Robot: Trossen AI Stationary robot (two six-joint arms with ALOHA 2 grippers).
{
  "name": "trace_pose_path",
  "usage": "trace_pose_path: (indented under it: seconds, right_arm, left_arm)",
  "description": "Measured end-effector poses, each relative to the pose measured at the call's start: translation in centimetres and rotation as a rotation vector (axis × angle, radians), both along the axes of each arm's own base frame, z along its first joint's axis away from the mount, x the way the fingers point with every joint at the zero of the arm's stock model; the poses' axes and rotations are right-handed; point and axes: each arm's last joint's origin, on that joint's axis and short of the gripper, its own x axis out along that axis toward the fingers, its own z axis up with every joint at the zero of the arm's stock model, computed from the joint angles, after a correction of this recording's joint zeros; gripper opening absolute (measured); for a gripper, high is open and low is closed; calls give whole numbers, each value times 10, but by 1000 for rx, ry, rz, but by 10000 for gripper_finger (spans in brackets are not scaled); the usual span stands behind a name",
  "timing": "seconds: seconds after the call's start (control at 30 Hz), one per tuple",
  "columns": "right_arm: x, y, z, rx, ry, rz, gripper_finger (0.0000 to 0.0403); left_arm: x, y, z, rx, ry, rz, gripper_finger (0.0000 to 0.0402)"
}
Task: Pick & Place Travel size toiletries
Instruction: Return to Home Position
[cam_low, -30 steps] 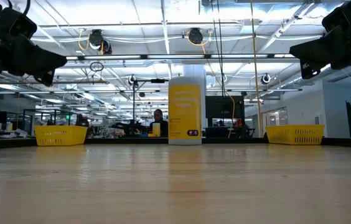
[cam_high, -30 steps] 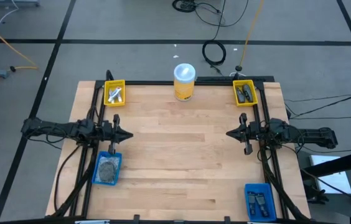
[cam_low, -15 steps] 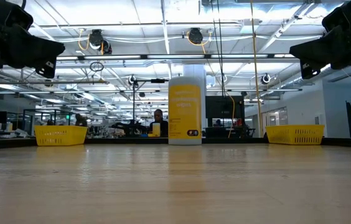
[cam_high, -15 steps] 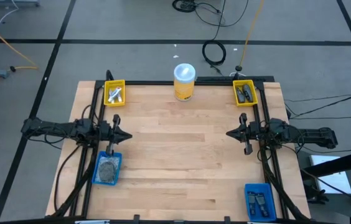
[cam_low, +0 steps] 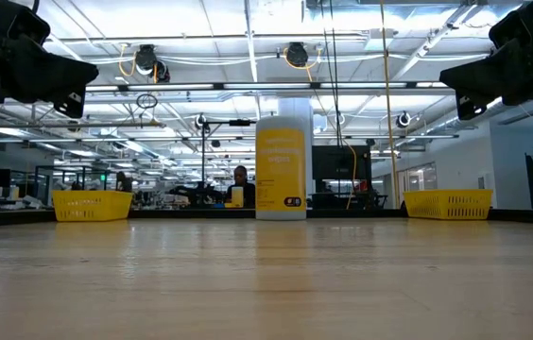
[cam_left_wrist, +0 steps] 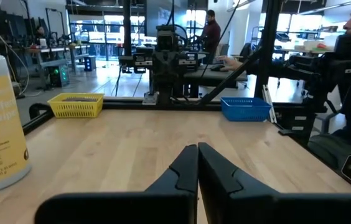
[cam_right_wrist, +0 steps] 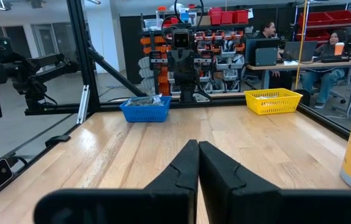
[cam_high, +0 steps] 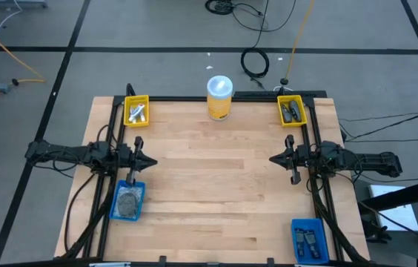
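The toiletries lie in four small baskets at the table's corners. White tubes fill the far-left yellow basket (cam_high: 135, 111), and dark grey pieces the far-right yellow basket (cam_high: 291, 111). Wrapped dark discs sit in the near-left blue basket (cam_high: 128, 200), and more items in the near-right blue basket (cam_high: 307, 239). My left gripper (cam_high: 152, 160) hovers shut and level at the left edge, pointing toward the table's middle. My right gripper (cam_high: 273, 159) hovers shut at the right edge, facing it. Both fingertip pairs (cam_left_wrist: 197, 150) (cam_right_wrist: 198, 147) are closed with nothing between them.
A big yellow canister with a white lid (cam_high: 219, 97) stands upright at the middle of the far edge. A black frame runs around the table's sides. The wooden tabletop (cam_high: 216, 185) between the two arms is bare. People sit at desks in the room behind.
My left gripper has tipped its fingertips up a little, from slanting slightly downward to level, staying in place and shut. My right gripper has kept still.
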Motion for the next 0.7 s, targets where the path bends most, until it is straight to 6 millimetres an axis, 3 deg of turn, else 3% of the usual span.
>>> trace_pose_path:
  seconds: [0.7]
  right_arm:
    - [0, 0, 0, 0, 0, 0, 4]
  left_arm:
    - [0, 0, 0, -2, -1, 0, 21]
